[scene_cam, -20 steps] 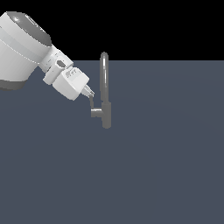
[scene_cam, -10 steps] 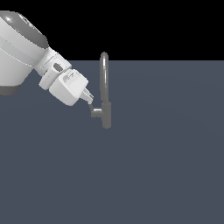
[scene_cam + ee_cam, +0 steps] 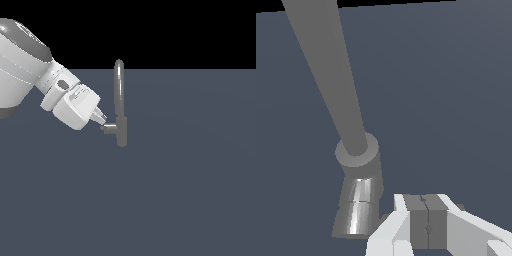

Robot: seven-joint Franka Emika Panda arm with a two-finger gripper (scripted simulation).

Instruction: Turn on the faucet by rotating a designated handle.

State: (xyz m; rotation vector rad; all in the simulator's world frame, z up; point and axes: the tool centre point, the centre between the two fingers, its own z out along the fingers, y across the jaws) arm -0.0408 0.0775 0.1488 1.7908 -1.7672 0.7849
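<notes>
I have the gripper pinched closed, holding nothing, its tips against the handle so pushing rotates the faucet lever.

arm: cut off by the exterior view's left edge | handle: middle hidden behind the gripper | faucet: spout top cut off in the wrist view | fingers: cropped at the wrist picture's edge

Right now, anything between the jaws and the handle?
Nothing. In the exterior view the gripper tip sits right at the outer end of the handle, no object between. The wrist view shows the jaws pressed together beside the faucet body.
</notes>
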